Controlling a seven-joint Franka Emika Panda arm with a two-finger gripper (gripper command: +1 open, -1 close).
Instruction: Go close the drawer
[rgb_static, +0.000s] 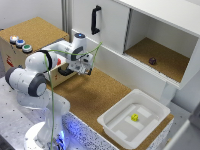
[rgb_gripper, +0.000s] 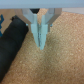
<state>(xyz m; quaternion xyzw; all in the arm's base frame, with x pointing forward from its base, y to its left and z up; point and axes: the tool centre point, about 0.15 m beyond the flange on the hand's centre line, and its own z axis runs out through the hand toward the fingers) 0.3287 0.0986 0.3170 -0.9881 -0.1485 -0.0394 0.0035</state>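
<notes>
Gripper (rgb_gripper: 40, 41) fingers pressed together, holding nothing, over the cork surface (rgb_gripper: 60, 60). It hangs just beside the drawer (rgb_static: 64, 64) handle (rgb_gripper: 12, 42).

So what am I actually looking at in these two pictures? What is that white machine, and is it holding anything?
The white jointed machine is a robot arm. The big picture comes from a camera standing off the arm and shows the whole scene. The small one comes from a camera on the arm's wrist, looking down past its end effector, the two-fingered part that grips things. The fingers sit pressed together over the cork surface with nothing between them, so it holds nothing.

At the exterior view's left is a cork-topped wooden box with three coloured buttons. The end effector sits close by the black bar handle of the box's drawer, most of which the arm hides.

Behind stands a white cabinet, open, with a small dark object inside. In front is a white plastic tub holding a small yellow object.
</notes>
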